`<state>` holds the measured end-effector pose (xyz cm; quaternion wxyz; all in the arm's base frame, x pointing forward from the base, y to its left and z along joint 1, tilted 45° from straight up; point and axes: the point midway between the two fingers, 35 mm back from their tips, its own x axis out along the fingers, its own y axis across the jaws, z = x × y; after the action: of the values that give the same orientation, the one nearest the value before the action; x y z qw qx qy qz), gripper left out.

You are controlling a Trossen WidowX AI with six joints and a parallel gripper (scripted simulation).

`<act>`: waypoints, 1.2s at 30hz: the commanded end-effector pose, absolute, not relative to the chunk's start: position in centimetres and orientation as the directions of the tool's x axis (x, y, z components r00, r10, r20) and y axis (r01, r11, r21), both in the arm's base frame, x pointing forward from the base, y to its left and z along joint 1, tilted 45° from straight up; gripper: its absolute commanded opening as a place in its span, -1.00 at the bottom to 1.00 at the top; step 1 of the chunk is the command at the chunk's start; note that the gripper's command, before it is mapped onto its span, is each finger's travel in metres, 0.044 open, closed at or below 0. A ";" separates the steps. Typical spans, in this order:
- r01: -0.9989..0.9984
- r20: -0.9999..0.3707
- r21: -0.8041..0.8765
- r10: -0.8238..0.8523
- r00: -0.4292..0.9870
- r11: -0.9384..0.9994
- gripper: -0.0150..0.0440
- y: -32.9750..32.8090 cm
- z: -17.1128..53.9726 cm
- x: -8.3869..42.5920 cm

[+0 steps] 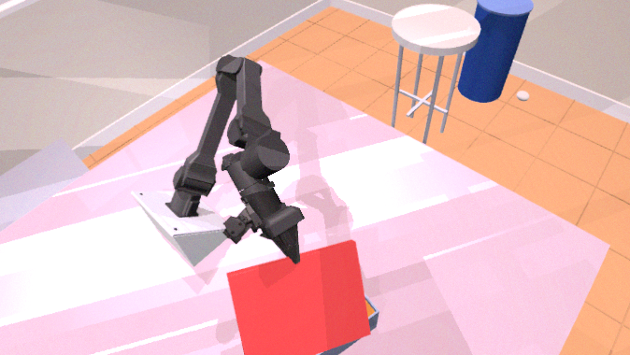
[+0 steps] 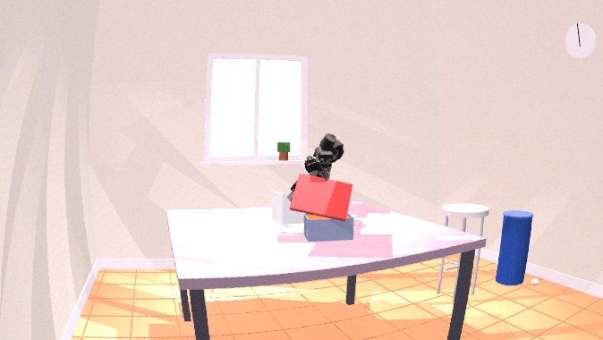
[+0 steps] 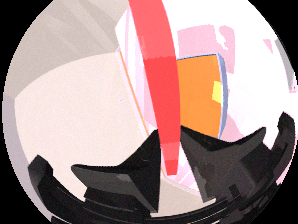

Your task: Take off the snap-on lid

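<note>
Evidently the hard part is behind it: the red lid (image 1: 299,299) (image 2: 321,197) (image 3: 162,85) is off the storage box (image 1: 374,319) (image 2: 329,228) (image 3: 224,100), and the tool (image 1: 296,260) (image 2: 321,176) (image 3: 168,131) has it pinched by one edge between its closed-up fingers. From where I'm standing, the lid hangs tilted above the box, its low edge near the rim, though I can't tell whether the two touch anywhere. Under it I can see orange inside the box, so the snap fit has surely let go. The box itself sits upright on the counter (image 1: 537,280) (image 2: 331,270); whether it has been nudged at all, I couldn't swear to.

What's left is the laying down. The lid has yet to be carried clear of the box, levelled with its top side up, set flat on the counter and let go. I'd call it somewhat past halfway, myself. As for brands, labels or writing, I can't make out any on the lid, the box or the arm (image 1: 212,135) (image 2: 331,145).
</note>
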<state>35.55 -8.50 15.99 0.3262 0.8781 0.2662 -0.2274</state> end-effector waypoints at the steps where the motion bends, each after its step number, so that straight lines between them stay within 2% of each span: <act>1: 0.613 -0.574 0.453 0.314 0.756 -0.647 -0.49 -9.1 15.3 35.3; 36: 0.613 -0.575 0.455 0.312 0.756 -0.645 -0.49 -14.0 10.5 33.4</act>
<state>33.65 -13.29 10.97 0.3263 0.8774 0.2662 -0.2298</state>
